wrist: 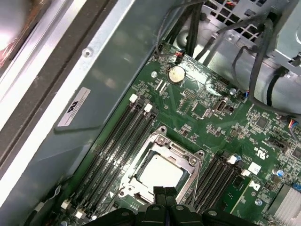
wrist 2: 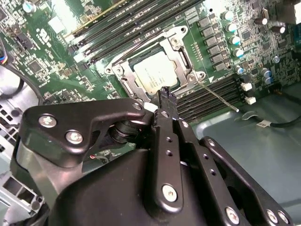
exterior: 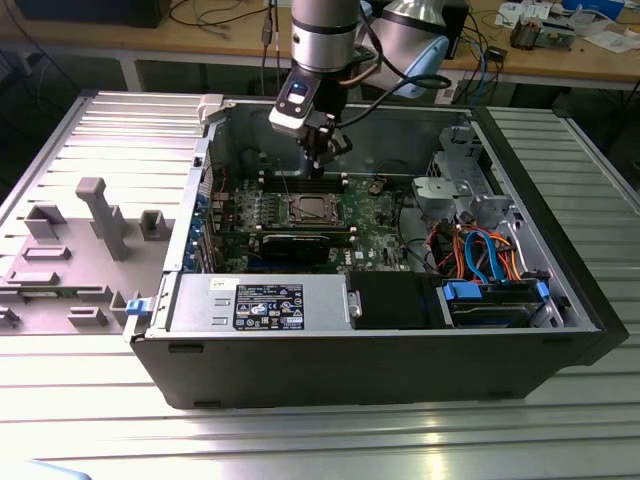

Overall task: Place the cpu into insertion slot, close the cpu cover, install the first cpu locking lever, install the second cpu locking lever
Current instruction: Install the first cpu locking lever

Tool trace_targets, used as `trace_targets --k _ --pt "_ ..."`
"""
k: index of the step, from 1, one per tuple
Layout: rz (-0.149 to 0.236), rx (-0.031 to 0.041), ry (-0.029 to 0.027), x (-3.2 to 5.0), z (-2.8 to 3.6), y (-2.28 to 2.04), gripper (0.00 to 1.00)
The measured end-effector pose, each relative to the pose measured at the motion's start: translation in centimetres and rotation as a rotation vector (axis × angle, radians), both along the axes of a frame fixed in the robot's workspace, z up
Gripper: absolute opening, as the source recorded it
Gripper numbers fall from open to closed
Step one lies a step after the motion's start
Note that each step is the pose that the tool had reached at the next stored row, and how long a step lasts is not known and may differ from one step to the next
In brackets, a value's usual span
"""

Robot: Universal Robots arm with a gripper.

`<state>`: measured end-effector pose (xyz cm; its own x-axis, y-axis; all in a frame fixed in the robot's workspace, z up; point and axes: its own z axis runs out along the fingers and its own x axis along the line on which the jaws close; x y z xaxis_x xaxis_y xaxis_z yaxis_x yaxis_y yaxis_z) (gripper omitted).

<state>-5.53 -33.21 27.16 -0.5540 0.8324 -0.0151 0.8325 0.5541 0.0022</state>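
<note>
The computer case (exterior: 350,375) lies open on a slatted metal table (exterior: 90,420), and the green motherboard (exterior: 378,215) covers its floor. The insertion slot (exterior: 305,210) sits near the middle of the motherboard, between two banks of black memory slots (wrist: 117,141). In both wrist views the cpu (wrist 2: 155,75) lies flat in the slot with its silver top upward, and the cpu cover (wrist: 176,149) seems to rest flat around it as a grey frame. The gripper (wrist 2: 167,93) hangs above one edge of the slot, apart from it. Its two fingers are pressed together with no gap and carry nothing. In the second wrist view a thin locking lever (wrist 2: 218,97) runs out from one corner of the slot across the memory slots, and we judge that it is not latched. So we take the step in hand to be the first lever. To do it well, we should use the closed fingertips as one firm pusher and meet the lever near its free end. It should be guided down and sideways under its hook with a slow, even force. We should keep away from the white clips of the memory slots and never lean on the cpu itself.
</note>
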Motion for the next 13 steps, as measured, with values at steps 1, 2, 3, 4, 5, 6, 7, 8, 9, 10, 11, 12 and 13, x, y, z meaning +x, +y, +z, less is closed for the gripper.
trace_targets --k 1,2,3,4,5,6,7,8,9,10,11,12,13 --pt "0.013 0.0 0.0 0.0 0.0 0.0 0.11" --pt "0.028 0.0 0.0 -0.01 0.0 0.0 0.11" --pt "0.038 0.0 0.0 -0.01 0.0 0.0 0.11" --pt "0.047 0.0 0.0001 -0.01 0.0 -0.01 0.11" --pt "0.058 0.0 0.0001 -0.01 0.0 -0.01 0.11" --pt "0.066 0.0 0.0 -0.01 0.0 -0.01 0.11" --pt "0.082 0.0 0.0 -0.02 0.0 -0.02 0.11" --pt "0.094 0.0 0.0 -0.02 0.0 -0.02 0.11" --pt "0.112 0.0001 0.0 -0.03 0.0 -0.02 0.11" --pt "0.123 0.0 0.0 -0.03 0.0 -0.02 0.11" --pt "0.132 0.0001 0.0 -0.03 0.0 -0.02 0.11" --pt "0.144 0.0 0.0001 -0.04 0.0 -0.02 0.11" --pt "0.154 0.0 0.0001 -0.04 0.0 -0.03 0.11"
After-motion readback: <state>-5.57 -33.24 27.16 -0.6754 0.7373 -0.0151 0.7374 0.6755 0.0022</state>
